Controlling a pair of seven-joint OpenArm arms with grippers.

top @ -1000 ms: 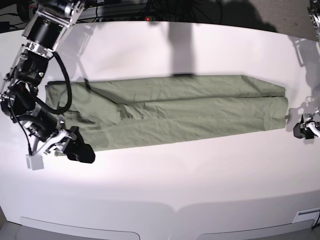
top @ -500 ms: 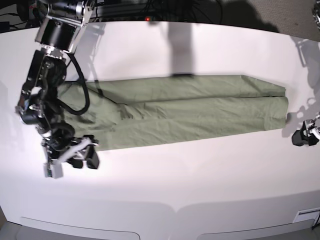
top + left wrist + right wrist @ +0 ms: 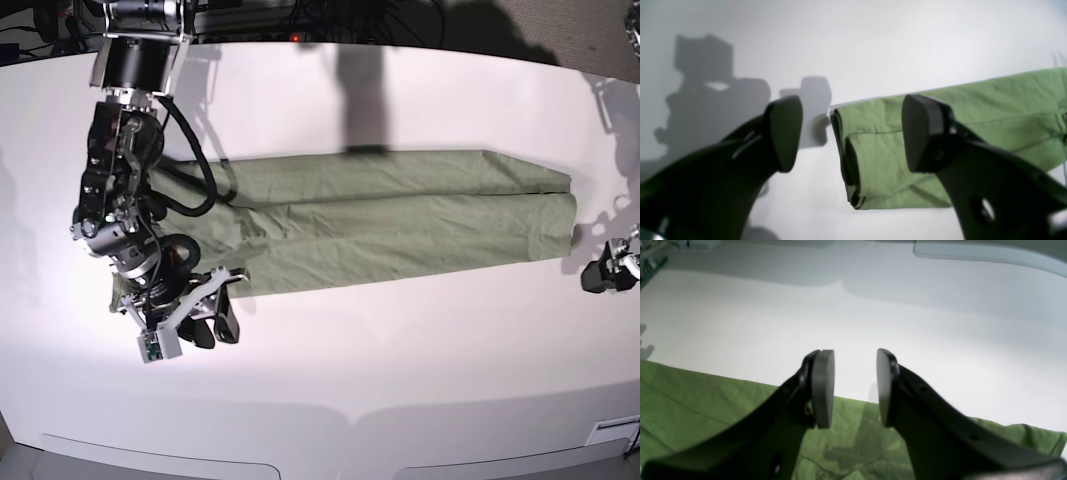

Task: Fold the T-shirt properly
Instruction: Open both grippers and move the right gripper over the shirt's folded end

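Observation:
The sage-green T-shirt (image 3: pixel 400 225) lies folded lengthwise into a long wrinkled strip across the white table (image 3: pixel 400 380). My right gripper (image 3: pixel 212 322) hovers at the strip's front edge near its left end. In the right wrist view this gripper (image 3: pixel 853 388) is open and empty, with green cloth (image 3: pixel 706 406) below and behind the pads. My left gripper (image 3: pixel 592 275) sits just off the strip's right end. In the left wrist view it (image 3: pixel 853 133) is open and empty, facing the layered folded end of the shirt (image 3: pixel 990 100). No printed mark shows.
Dark equipment and cables (image 3: pixel 300 20) line the table's far edge. The table's front edge (image 3: pixel 350 420) runs below the shirt. The right arm's body (image 3: pixel 125 180) crosses over the shirt's left end.
My right arm has swung to the right along the shirt's front edge, and its gripper now sits further right. The left gripper has shifted only slightly. The shirt has not moved.

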